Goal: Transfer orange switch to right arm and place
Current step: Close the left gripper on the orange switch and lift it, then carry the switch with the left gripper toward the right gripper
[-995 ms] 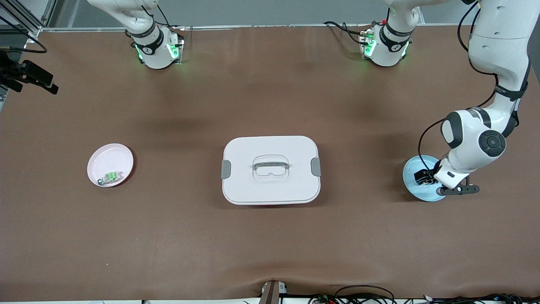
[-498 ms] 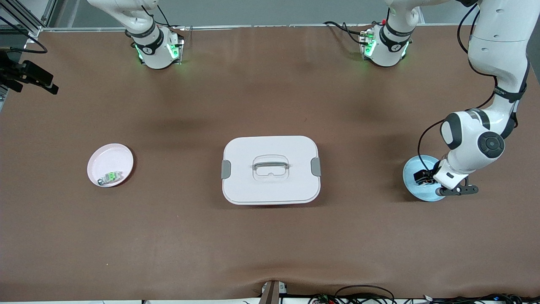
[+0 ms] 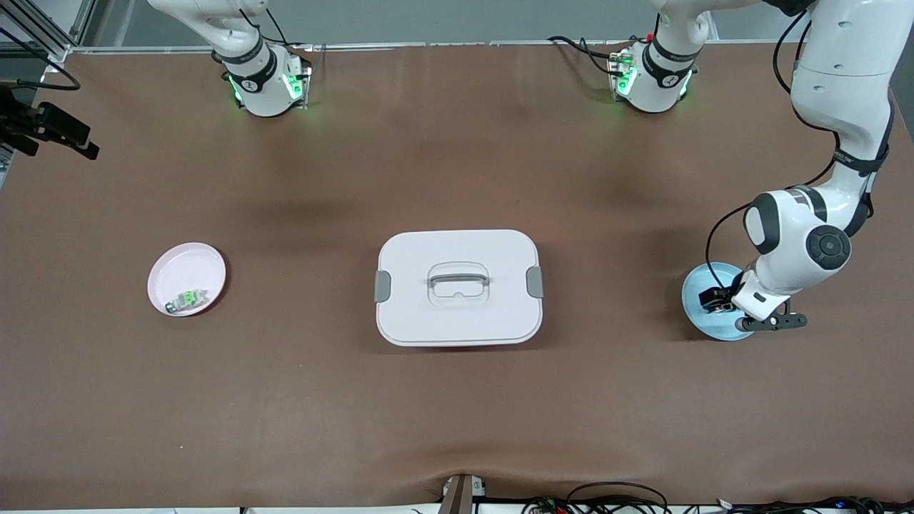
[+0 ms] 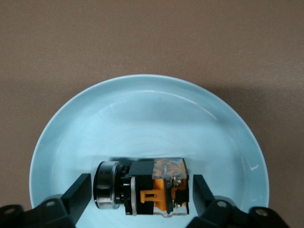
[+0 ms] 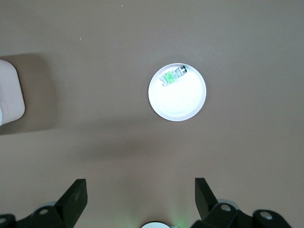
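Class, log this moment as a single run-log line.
left end effector: open, straddling orange switch in blue plate | right end effector: open, waiting high over table

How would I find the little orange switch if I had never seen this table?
Start at the big white lidded box mid-table, then go toward the left arm's end to the light blue plate. The orange switch lies in that plate, between the open jaws of the left gripper. It has an orange middle, while the similar part in the pink plate is green.
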Available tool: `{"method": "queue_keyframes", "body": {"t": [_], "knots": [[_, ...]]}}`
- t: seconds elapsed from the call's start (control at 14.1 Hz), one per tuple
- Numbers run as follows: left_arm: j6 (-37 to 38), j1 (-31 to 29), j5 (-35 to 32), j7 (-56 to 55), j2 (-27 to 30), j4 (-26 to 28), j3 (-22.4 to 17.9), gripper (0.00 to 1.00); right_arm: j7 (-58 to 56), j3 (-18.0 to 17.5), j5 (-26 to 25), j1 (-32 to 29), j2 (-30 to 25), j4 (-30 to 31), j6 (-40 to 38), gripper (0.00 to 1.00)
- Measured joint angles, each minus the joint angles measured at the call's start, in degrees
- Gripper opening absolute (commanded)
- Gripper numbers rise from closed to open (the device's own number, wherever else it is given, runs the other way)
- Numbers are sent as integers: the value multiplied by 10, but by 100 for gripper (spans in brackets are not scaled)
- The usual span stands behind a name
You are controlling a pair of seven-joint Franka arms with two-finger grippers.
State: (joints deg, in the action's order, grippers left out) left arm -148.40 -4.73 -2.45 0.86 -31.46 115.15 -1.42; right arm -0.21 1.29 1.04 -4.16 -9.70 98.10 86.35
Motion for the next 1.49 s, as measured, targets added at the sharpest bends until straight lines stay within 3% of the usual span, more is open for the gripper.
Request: {"method": "queue_keyframes", "body": {"t": [0.14,0.21,0.28,0.71,1.21,1.49], "knots": [[0,0,0,0,-2,-2,0,32,0,0,0,0,0,0,0,100],[0,0,0,0,-3,-4,0,5,0,0,0,0,0,0,0,100],[0,1,0,0,-3,-6,1,0,0,0,0,0,0,0,0,100],[33,2,0,1,23,-39,9,0,0,0,0,0,0,0,0,100],[178,3,0,-14,129,-72,65,0,0,-1,0,0,0,0,0,100],[277,2,0,-72,159,-123,102,0,0,-3,0,0,0,0,0,100]]}}
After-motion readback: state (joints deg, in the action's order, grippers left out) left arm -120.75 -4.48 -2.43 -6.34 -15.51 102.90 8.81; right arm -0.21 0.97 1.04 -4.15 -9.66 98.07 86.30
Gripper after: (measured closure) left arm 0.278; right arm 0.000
